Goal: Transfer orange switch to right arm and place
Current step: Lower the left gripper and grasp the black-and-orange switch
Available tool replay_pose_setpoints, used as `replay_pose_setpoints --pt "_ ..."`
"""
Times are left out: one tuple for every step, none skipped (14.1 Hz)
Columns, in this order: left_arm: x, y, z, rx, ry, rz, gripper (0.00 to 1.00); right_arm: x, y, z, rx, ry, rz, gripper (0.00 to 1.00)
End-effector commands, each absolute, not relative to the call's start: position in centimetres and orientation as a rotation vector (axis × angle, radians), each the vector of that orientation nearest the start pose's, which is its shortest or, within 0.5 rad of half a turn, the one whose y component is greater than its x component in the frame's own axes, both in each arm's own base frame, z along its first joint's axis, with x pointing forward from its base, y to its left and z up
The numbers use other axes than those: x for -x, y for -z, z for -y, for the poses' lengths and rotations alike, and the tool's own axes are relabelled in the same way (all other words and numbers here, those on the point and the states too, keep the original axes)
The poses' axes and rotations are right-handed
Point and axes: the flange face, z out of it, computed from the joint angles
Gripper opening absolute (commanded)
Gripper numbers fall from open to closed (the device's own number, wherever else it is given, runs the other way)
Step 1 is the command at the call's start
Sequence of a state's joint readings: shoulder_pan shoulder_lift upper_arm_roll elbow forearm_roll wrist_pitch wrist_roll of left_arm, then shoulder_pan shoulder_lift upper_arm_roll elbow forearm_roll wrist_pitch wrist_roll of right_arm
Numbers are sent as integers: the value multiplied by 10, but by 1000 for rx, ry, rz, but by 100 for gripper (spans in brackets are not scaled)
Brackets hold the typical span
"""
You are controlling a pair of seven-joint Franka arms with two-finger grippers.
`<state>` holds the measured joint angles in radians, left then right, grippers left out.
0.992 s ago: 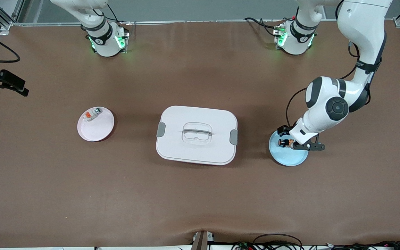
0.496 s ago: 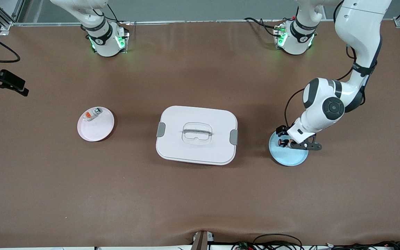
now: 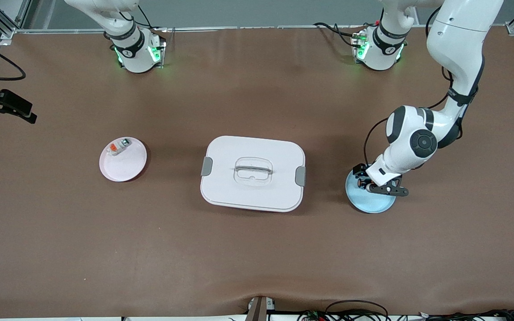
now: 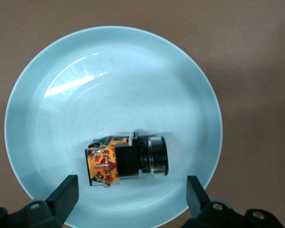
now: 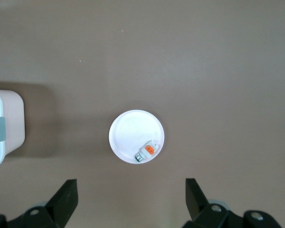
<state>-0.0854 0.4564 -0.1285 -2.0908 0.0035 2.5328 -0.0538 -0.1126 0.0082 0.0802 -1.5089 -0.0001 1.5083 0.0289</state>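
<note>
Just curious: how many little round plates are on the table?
2: a pink plate toward the right arm's end, and a blue plate toward the left arm's end, under the left gripper.

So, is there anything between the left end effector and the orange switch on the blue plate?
Nothing visible is in the way. The orange switch lies alone in the blue plate, and the left end effector hangs directly over it, with one open finger on each side and only bare plate around the switch.
</note>
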Motion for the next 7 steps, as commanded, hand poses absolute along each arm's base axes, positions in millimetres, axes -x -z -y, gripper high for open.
replay_pose_setpoints --pt "-572 -195 118 3175 -16 -280 100 -548 -646 20 3134 -17 -100 100" --pt "-572 -194 118 3165 -16 -300 100 -549 -645 20 3133 -19 -100 100" --pt "-572 -191 118 3160 -13 -313 100 -549 -646 20 3133 -17 -100 100" --pt "-573 -189 118 3160 -5 -313 100 -548 -646 19 3134 -22 -98 100" --pt "-574 -186 119 3164 4 -308 100 -548 -647 19 3134 -19 -100 100" --pt "-574 -183 121 3169 15 -283 100 -548 -648 20 3134 -14 -100 100" --pt "-574 -181 122 3170 15 -282 100 -548 -647 20 3134 -17 -100 100"
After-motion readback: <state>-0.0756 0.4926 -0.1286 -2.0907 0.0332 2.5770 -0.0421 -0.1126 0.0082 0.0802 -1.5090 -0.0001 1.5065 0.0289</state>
